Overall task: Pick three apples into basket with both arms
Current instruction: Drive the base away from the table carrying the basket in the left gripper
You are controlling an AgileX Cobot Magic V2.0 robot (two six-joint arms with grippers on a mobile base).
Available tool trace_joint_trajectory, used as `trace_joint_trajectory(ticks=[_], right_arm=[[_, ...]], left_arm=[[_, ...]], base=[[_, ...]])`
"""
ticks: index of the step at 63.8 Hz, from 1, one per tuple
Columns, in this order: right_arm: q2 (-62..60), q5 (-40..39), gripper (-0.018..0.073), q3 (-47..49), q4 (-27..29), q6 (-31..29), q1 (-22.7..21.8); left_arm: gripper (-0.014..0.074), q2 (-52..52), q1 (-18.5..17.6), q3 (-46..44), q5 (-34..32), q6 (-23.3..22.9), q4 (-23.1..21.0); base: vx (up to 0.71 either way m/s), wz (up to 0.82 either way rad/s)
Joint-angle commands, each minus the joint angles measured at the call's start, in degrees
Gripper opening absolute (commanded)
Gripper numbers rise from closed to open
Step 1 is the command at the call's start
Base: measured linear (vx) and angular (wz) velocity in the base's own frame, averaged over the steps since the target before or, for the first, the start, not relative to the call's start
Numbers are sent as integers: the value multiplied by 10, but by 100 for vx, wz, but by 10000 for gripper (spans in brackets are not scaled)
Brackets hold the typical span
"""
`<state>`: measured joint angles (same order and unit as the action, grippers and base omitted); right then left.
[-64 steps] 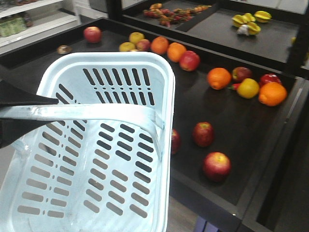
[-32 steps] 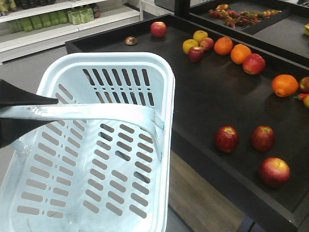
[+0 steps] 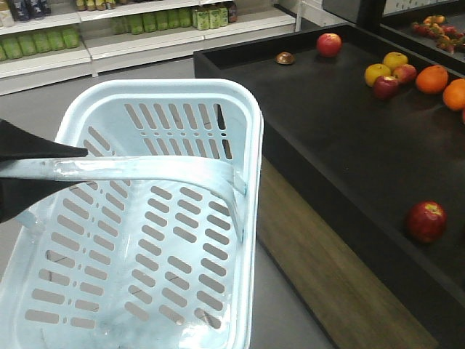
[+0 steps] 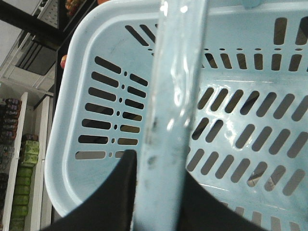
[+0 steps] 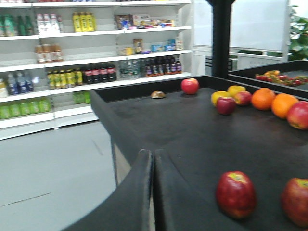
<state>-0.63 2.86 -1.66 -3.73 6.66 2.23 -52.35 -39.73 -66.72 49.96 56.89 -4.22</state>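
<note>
Item 1. Table: black, raised rim, wood-coloured side panel; the landmark for every entry below.

Item 2. Basket: pale blue, slotted walls and bottom. It hangs just off the table's near-left side, with grey floor showing through the slots. Handle: flat, swung up, crossing over the basket's middle.

Item 3. Left gripper: black fingers stand on either side of the handle and are clamped onto it, as the left wrist view shows. In the front view it enters from the left, off the table.

Item 4. Right gripper: the two dark fingers are pressed together along their length, with nothing between them. It sits at the table's near-left corner, over the rim.

Item 5. Apple: dark red, yellowish stem end up, on the table near its front edge and outside the basket. Second apple: same kind, beside the first toward the table's right, cut by the frame edge. The pictures show more than these two.

Item 6. Back of the table: lone red apple at the far left, small brown object just left of it, yellow apples and oranges further right.

Item 7. Shelves: white, stocked with bottles, beyond the table's far-left end.
</note>
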Motion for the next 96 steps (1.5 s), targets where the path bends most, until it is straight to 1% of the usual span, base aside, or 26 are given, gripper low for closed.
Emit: trace_joint_trajectory(ticks=[1,52,96], right_arm=[[-6,-44,-9,-8,-4,1,-4],[-6,-45,-9,-8,-4,1,-4],[-6,-45,-9,-8,-4,1,-4]], left_arm=[[-7,8,-3,-18,-53,-7,-9],[-7,8,-3,-18,-53,-7,-9],[-7,8,-3,-18,-53,-7,-9]], base=[[-6,38],[1,25],[10,38]])
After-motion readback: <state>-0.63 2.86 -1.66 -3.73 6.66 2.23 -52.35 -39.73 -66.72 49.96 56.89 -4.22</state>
